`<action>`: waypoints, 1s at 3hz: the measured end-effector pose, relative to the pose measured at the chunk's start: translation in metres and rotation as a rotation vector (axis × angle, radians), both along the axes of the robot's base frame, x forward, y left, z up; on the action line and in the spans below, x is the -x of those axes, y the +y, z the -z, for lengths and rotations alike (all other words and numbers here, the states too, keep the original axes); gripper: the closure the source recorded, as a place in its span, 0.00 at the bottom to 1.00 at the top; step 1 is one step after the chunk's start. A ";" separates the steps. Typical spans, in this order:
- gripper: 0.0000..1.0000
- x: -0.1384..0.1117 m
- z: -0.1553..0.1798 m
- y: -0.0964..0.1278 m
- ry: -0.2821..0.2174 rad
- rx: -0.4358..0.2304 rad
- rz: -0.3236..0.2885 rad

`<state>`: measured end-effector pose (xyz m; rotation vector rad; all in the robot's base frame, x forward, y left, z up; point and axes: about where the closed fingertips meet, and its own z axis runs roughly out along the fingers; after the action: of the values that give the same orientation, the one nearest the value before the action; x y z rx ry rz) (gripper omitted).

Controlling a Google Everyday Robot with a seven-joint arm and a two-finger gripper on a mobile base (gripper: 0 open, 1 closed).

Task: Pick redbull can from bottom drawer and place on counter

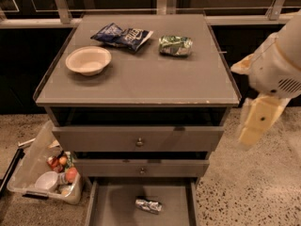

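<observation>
The redbull can point(148, 205) is a small silver can lying on its side on the floor of the open bottom drawer point(113, 206), the lowest tray of the grey cabinet. The counter point(141, 74) is the flat grey top above. My gripper point(256, 122) hangs off the cream-white arm at the right, beside the cabinet's right front corner. It is about level with the top drawer, well above and to the right of the can, and holds nothing that I can see.
On the counter lie a beige bowl point(88, 60), a dark blue chip bag point(122, 35) and a green-and-silver foil packet point(175, 45). Two upper drawers with round knobs point(139, 142) are slightly out. A clear bin of items point(44, 173) stands on the floor at the left.
</observation>
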<state>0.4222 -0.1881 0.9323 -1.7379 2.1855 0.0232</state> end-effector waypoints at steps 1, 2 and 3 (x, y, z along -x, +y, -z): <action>0.00 0.021 0.043 0.026 -0.010 -0.072 -0.058; 0.00 0.033 0.087 0.042 -0.035 -0.142 -0.087; 0.00 0.030 0.136 0.051 -0.069 -0.177 -0.075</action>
<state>0.3918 -0.1367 0.7961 -1.6954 2.0031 0.1670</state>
